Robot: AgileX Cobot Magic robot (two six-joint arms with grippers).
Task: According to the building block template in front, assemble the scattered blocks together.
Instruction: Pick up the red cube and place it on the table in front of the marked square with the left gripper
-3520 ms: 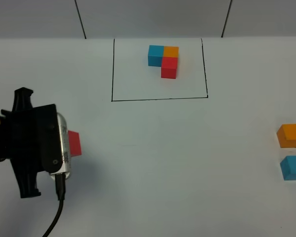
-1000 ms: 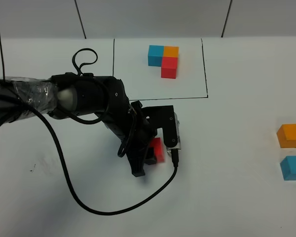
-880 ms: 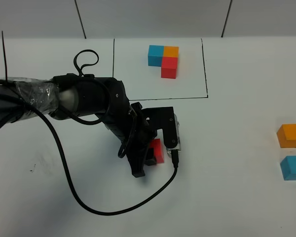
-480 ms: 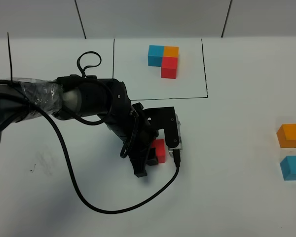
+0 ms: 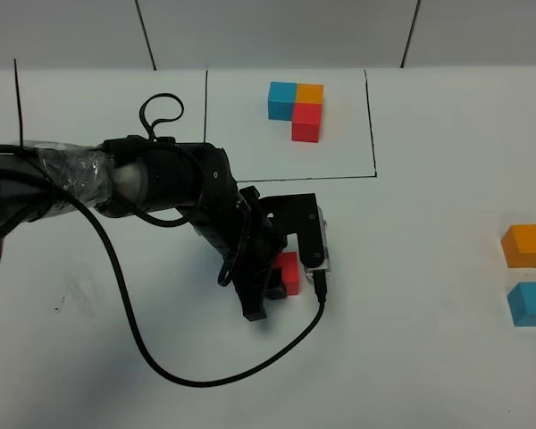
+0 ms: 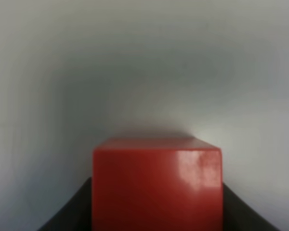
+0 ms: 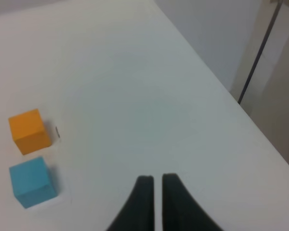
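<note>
The building block template (image 5: 296,108) is an L of blue, orange and red cubes inside a black drawn frame at the back. My left gripper (image 5: 279,279) is shut on the scattered red cube (image 5: 290,273) at the middle of the table, below the frame. In the left wrist view the red cube (image 6: 156,183) sits between the dark fingers (image 6: 70,216), low over the white table. The orange cube (image 5: 526,245) and the sky-blue cube (image 5: 530,303) lie at the far right. The right wrist view shows my right gripper (image 7: 154,192) shut and empty, apart from the orange cube (image 7: 29,131) and the blue cube (image 7: 32,182).
The left arm's black cable (image 5: 152,357) loops over the table in front of the arm. The black frame line (image 5: 290,179) runs just behind the left gripper. The table's right edge (image 7: 216,82) lies beyond the right gripper.
Since 3.5 s ago the left arm has carried the red cube from the far left to the middle. In the last second it has shifted only slightly right.
</note>
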